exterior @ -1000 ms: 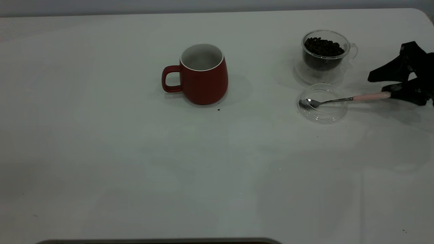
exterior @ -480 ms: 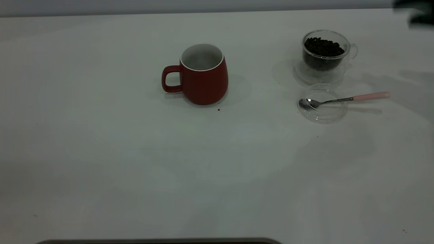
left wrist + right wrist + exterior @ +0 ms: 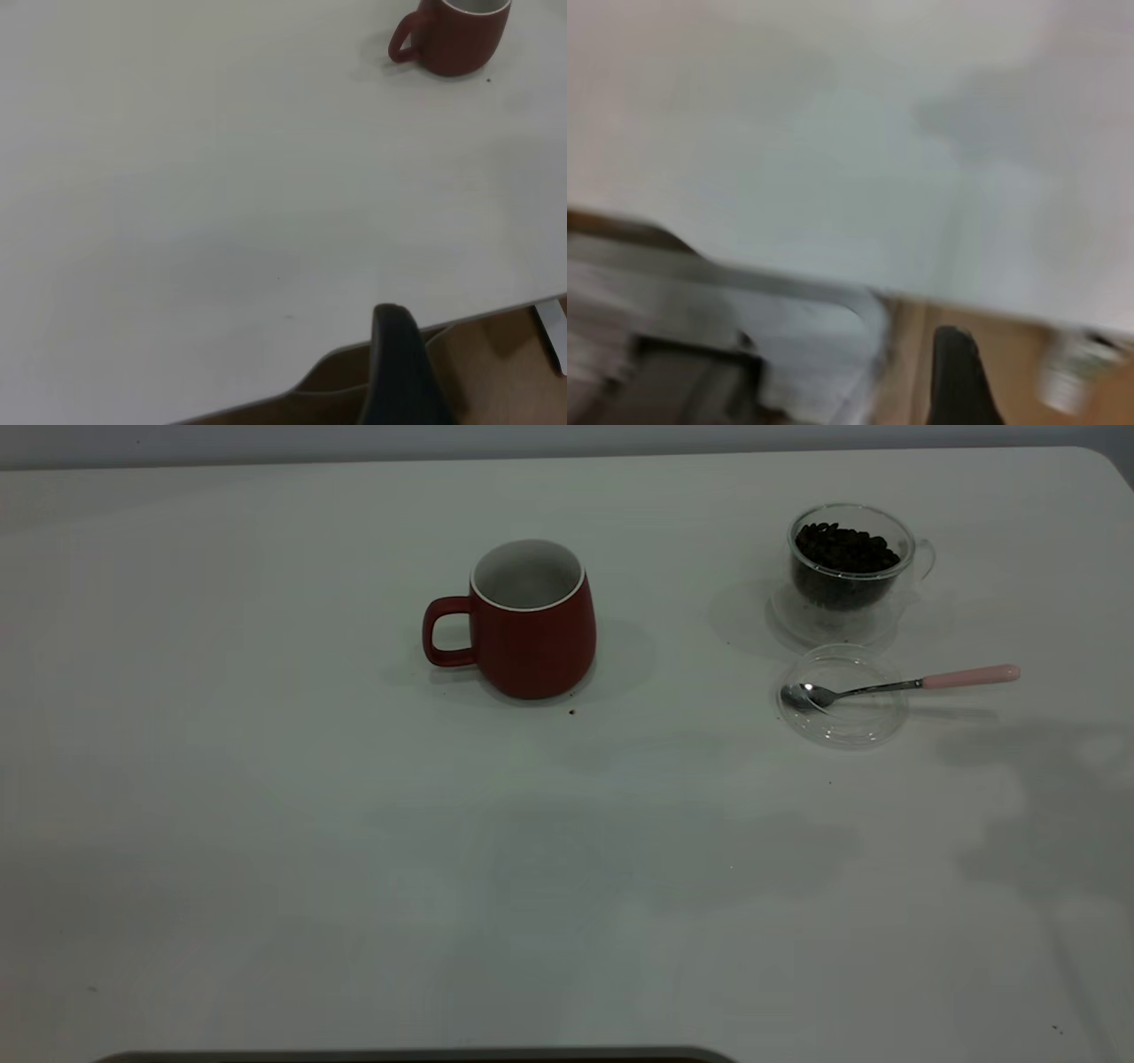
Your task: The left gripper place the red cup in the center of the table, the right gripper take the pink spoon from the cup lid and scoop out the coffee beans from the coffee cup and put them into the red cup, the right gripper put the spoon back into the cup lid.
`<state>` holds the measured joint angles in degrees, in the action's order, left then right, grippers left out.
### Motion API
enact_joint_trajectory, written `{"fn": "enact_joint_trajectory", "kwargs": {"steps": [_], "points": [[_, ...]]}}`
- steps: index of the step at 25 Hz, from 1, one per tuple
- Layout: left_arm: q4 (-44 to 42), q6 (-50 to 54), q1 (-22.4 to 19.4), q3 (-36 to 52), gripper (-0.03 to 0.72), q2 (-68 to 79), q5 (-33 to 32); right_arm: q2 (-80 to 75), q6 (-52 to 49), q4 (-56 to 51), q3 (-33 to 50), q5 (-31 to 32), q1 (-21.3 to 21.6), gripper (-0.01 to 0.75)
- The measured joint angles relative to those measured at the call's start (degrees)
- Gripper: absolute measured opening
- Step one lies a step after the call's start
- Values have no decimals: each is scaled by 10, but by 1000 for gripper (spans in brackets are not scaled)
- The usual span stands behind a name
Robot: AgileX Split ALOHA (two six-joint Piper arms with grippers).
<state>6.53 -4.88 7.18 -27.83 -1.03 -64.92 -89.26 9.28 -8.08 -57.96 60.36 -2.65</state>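
- The left end effector (image 3: 399, 372) is out of the exterior view. In its own wrist view only one dark finger shows, past the near edge of the counter (image 3: 266, 868), well apart from everything on it. Whether it is apart or together I cannot tell.
- The red cup (image 3: 529, 622) stands upright near the middle of the counter, handle pointing to the left side. So the placing step looks done. Its inside shows pale, and I cannot see any beans in it from this angle.
- A dark speck (image 3: 571, 711) lies on the counter just beside the cup's base; it may be a stray bean, though it is too small to be sure.
- The cup lid (image 3: 842, 695) lies flat to the right of the red cup, just in front of the coffee cup.
- The pink spoon (image 3: 899, 685) rests with its bowl inside the lid and its pink handle reaching out to the right, over the rim. No end effector touches it.
- The coffee cup (image 3: 850, 558) sits behind the lid, well filled with coffee beans (image 3: 842, 547).
- The right end effector (image 3: 961, 372) also hangs off the counter's edge, only one finger visible, so its state cannot be told.
- Judging by this layout, either the scooping has not begun or the spoon is already returned; the pictures do not settle which.
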Motion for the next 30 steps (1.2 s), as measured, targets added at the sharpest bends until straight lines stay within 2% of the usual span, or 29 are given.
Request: {"fn": "enact_joint_trajectory", "kwargs": {"steps": [2, 6, 12, 16, 19, 30], "points": [[0, 0, 0, 0, 505, 0, 0, 54, -37, 24, 1, 44, -42, 515], [0, 0, 0, 0, 505, 0, 0, 147, -52, -11, 45, 64, -50, 515], [0, 0, 0, 0, 505, 0, 0, 282, -36, -23, 210, 46, 13, 515], [0, 0, 0, 0, 505, 0, 0, 400, -33, -6, 286, 29, 43, 515], [0, 0, 0, 0, 505, 0, 0, 491, -34, 12, 308, 29, 44, 515], [0, 0, 0, 0, 505, 0, 0, 758, -35, 21, 310, 33, 44, 515]]}}
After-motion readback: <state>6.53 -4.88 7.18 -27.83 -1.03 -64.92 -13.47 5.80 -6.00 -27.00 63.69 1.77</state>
